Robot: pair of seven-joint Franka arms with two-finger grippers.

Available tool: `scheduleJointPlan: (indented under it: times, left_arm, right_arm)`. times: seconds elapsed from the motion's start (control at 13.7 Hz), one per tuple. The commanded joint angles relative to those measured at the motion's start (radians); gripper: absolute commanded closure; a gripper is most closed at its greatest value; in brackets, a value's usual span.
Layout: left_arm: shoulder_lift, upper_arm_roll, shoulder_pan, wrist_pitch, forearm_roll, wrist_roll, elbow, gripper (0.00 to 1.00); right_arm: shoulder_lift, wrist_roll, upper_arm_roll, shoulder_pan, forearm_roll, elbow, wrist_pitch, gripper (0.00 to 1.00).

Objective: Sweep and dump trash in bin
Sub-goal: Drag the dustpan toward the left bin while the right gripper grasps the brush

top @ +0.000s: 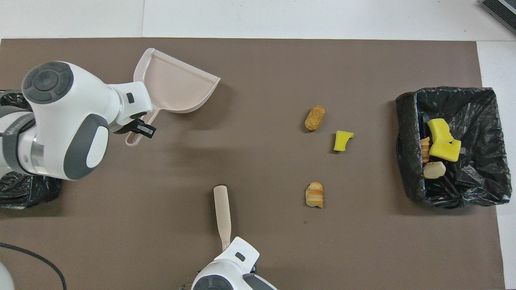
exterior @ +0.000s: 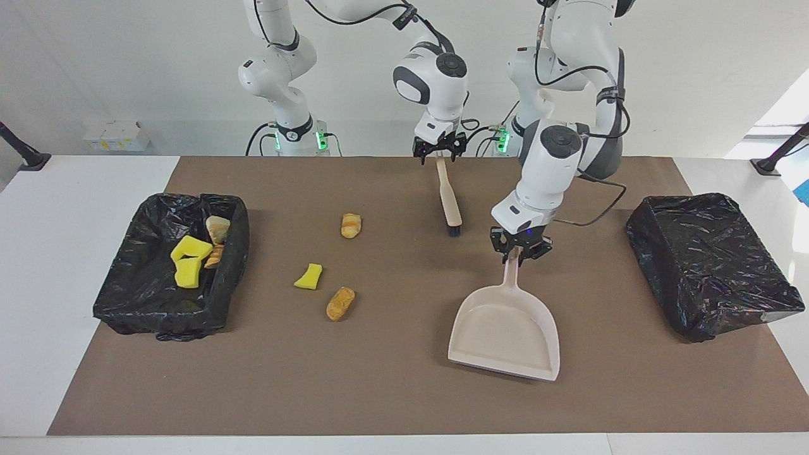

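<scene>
My left gripper [exterior: 519,251] is shut on the handle of the beige dustpan [exterior: 505,332], which slants with its lip low over the brown mat; I cannot tell if it touches. In the overhead view the dustpan [top: 177,86] is angled by the left gripper [top: 139,128]. A beige brush [exterior: 449,196] lies on the mat, and my right gripper [exterior: 439,151] is at its handle end. Three scraps of trash lie loose: a bread piece [exterior: 351,225], a yellow sponge chunk [exterior: 308,277] and another bread piece [exterior: 340,303]. The bin [exterior: 158,316] at the right arm's end holds several scraps.
A second black-lined bin [exterior: 711,262] stands at the left arm's end of the table, close to the dustpan. The brush [top: 222,211] lies between the dustpan and the loose scraps. The brown mat [exterior: 392,392] covers most of the table.
</scene>
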Motion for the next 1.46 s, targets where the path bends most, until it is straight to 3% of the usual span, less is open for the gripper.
scheduleJointPlan:
  times: [0.0, 0.44, 0.66, 0.95, 1.1, 1.39]
  left_arm:
    - [-0.006, -0.011, 0.065, -0.093, 0.004, 0.152, 0.051, 1.00]
    - [-0.031, -0.008, 0.157, -0.145, 0.003, 0.618, 0.034, 1.00]
    - [-0.047, -0.008, 0.175, -0.144, 0.006, 0.774, 0.002, 1.00]
    - [-0.054, -0.010, 0.232, -0.086, 0.003, 1.099, -0.044, 1.00]
    - [-0.046, -0.011, 0.221, -0.033, 0.004, 1.156, -0.067, 1.00]
    - [-0.057, -0.013, 0.085, 0.057, 0.073, 1.180, -0.145, 1.00]
  right_arm:
    - [-0.011, -0.010, -0.004, 0.001, 0.021, -0.015, 0.025, 1.00]
    - [0.019, 0.025, -0.010, -0.057, 0.021, 0.061, 0.016, 1.00]
    - [-0.082, 0.062, -0.011, -0.134, 0.018, 0.054, -0.035, 1.00]
    - [-0.191, 0.196, -0.013, -0.183, 0.004, 0.043, -0.258, 1.00]
    - [-0.224, 0.307, -0.013, -0.177, 0.001, 0.019, -0.343, 1.00]
    - [-0.304, 0.496, -0.011, -0.214, 0.013, -0.145, -0.295, 1.00]
